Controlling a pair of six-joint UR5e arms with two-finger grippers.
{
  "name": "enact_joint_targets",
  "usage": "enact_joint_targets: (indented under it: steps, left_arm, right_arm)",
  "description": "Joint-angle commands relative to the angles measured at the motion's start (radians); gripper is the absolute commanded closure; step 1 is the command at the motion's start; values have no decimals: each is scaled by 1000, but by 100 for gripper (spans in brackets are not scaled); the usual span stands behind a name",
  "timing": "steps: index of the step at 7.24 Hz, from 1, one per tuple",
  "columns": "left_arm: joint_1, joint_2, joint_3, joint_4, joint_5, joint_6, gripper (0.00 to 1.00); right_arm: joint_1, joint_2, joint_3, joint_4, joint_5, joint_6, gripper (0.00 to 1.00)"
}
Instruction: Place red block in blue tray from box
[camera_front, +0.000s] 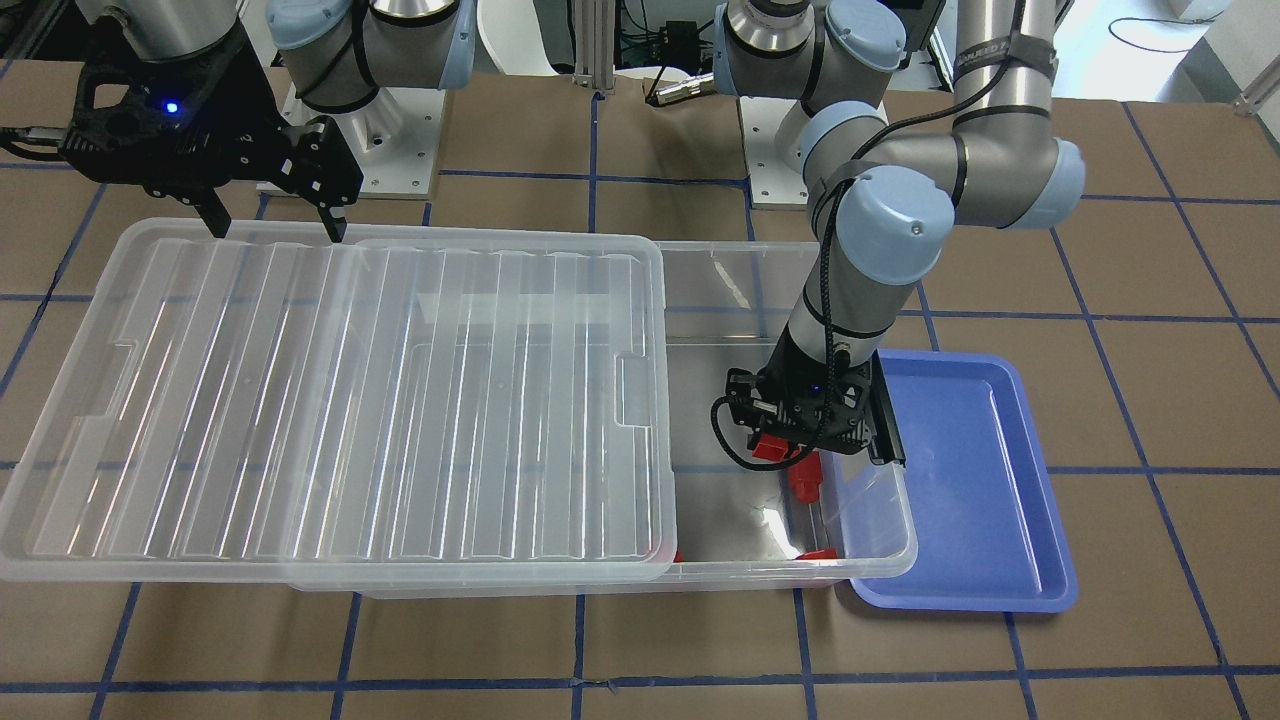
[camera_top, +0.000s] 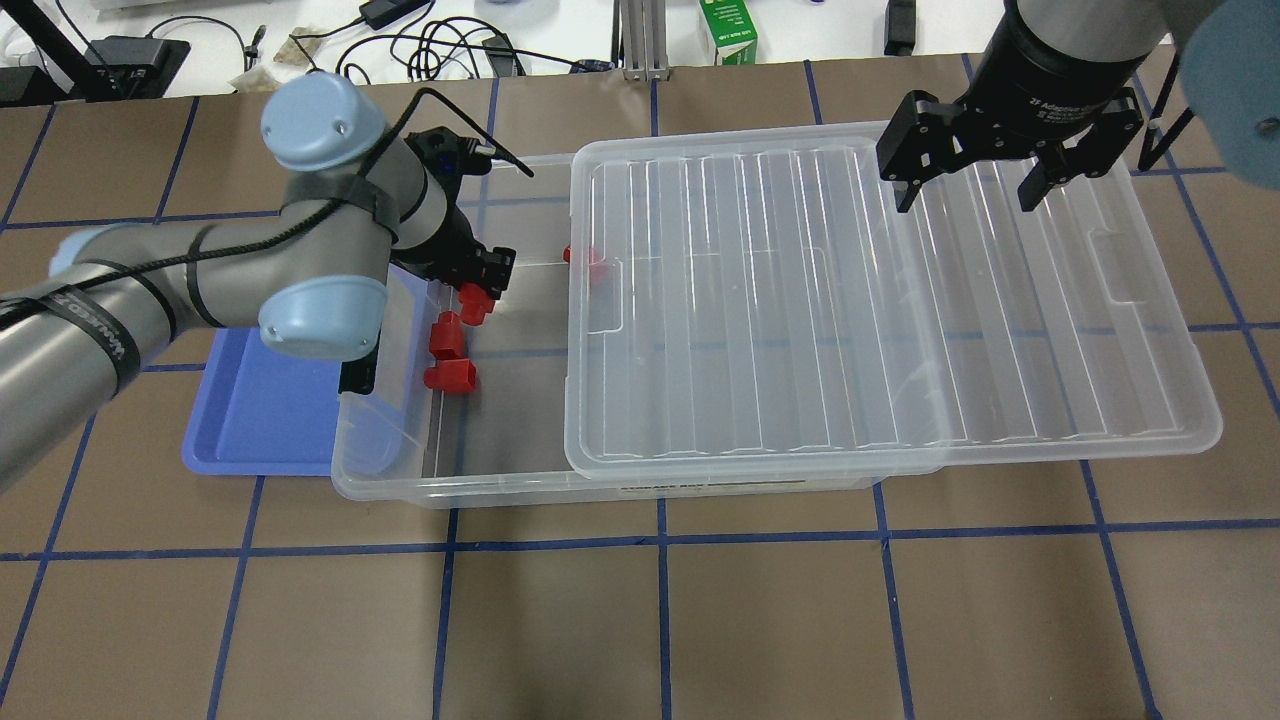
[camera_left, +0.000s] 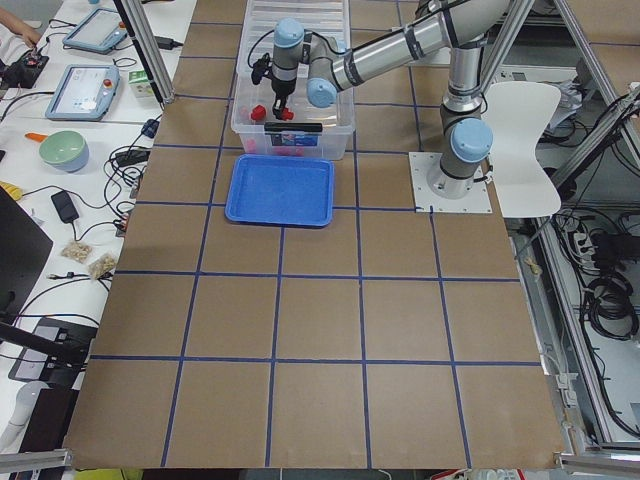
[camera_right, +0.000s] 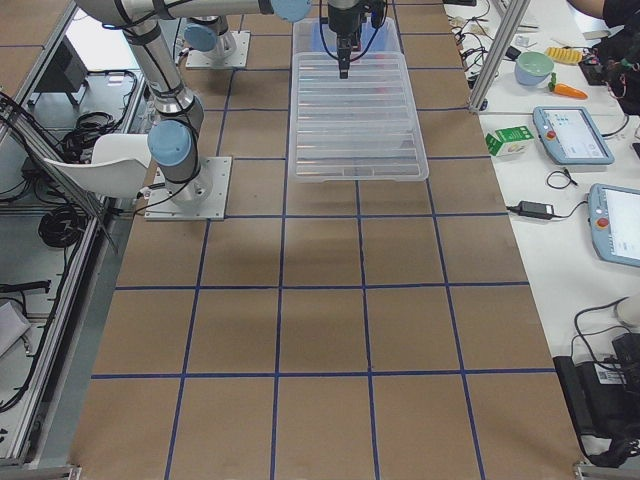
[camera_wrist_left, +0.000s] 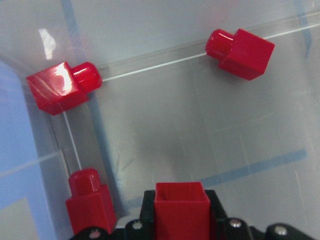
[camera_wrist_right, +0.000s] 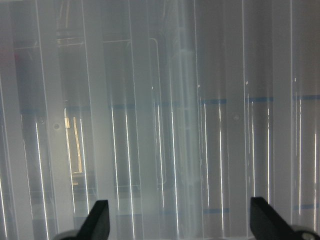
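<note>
My left gripper (camera_front: 787, 443) reaches down into the open end of the clear box (camera_front: 880, 560) and is shut on a red block (camera_wrist_left: 181, 210), which also shows in the overhead view (camera_top: 478, 300). Loose red blocks lie on the box floor around it (camera_wrist_left: 62, 89) (camera_wrist_left: 240, 47) (camera_wrist_left: 90, 204). The blue tray (camera_front: 975, 480) sits empty beside that end of the box, in the overhead view (camera_top: 255, 420) at the left. My right gripper (camera_top: 965, 195) is open and empty, hovering above the far end of the lid (camera_top: 850, 300).
The ribbed clear lid (camera_front: 340, 400) is slid sideways, covering most of the box and overhanging its far end. A black latch bar (camera_front: 885, 420) hangs on the box end wall by the tray. Another red block (camera_top: 590, 260) sits at the lid's edge.
</note>
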Motion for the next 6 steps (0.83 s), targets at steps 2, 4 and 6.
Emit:
enact_joint_targets:
  steps: [2, 4, 6]
  left_arm:
    - [123, 54, 241, -449, 35, -9, 86]
    - [290, 82, 243, -459, 29, 7, 85]
    - [417, 58, 176, -456, 17, 93, 85]
  right_arm:
    - [0, 2, -3, -1, 0, 0, 0]
    - [-41, 3, -9, 2, 0, -42, 0]
    - [-133, 3, -6, -3, -15, -149, 0]
